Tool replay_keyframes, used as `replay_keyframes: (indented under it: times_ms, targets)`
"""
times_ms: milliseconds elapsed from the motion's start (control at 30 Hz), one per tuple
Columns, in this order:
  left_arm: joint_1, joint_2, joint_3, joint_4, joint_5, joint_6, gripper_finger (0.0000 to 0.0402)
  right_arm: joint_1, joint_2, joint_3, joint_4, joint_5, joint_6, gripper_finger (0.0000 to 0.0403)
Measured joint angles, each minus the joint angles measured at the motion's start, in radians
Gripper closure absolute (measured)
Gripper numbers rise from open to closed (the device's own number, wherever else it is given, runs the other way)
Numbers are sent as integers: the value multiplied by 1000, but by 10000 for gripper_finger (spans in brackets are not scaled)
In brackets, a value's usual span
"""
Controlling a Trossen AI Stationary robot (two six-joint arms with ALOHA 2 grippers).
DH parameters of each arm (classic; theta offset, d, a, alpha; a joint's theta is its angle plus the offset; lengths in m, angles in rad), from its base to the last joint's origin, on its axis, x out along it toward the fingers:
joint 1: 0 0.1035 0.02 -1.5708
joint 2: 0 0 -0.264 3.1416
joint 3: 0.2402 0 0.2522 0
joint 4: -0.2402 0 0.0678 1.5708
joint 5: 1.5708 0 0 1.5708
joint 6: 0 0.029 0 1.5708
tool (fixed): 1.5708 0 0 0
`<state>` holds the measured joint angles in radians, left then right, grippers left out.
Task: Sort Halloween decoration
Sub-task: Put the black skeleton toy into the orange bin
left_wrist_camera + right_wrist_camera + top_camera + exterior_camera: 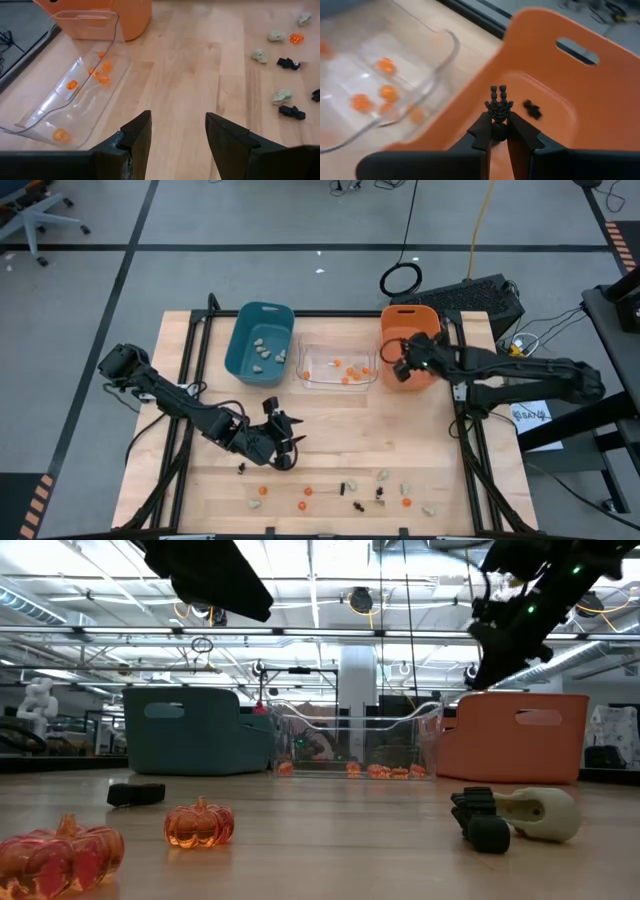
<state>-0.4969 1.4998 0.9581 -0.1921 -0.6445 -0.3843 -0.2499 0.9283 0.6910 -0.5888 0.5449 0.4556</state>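
My right gripper (400, 366) hovers over the orange bin (420, 320) and is shut on a black spidery trinket (498, 102). Another black trinket (532, 109) lies on that bin's floor. My left gripper (282, 442) is open above bare wood at mid-table, its fingers (142, 131) touching nothing. The clear bin (338, 385) holds several small orange trinkets (350, 370). The teal bin (240, 340) holds pale lumps (265, 352). More orange (263, 491), black (345, 488) and pale (406, 490) trinkets lie scattered near the table's near edge. My right gripper pinches the black spidery trinket by its lower end (498, 119) between the two fingertips. The rest of the trinket sticks out past the fingertips, its small prongs (498, 91) free. It is lifted clear above the inside of the orange bin.
The three bins stand in a row along the far side of the table. Dark frame rails (190, 380) run along the table's left and right sides. A coiled cable (400, 279) and a dark keyboard-like box (480, 295) sit beyond the far edge. Bare wood lies between bins and trinkets.
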Motion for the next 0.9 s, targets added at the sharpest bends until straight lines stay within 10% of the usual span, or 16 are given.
replay_keyframes:
  times_ms: [633,900]
  targets:
    - [-3,97,0,3,40,-55,217,-129,152,2,5,-27,130,280]
    - [-38,96,0,8,43,-81,217,50,32,43,78,-70,82,243]
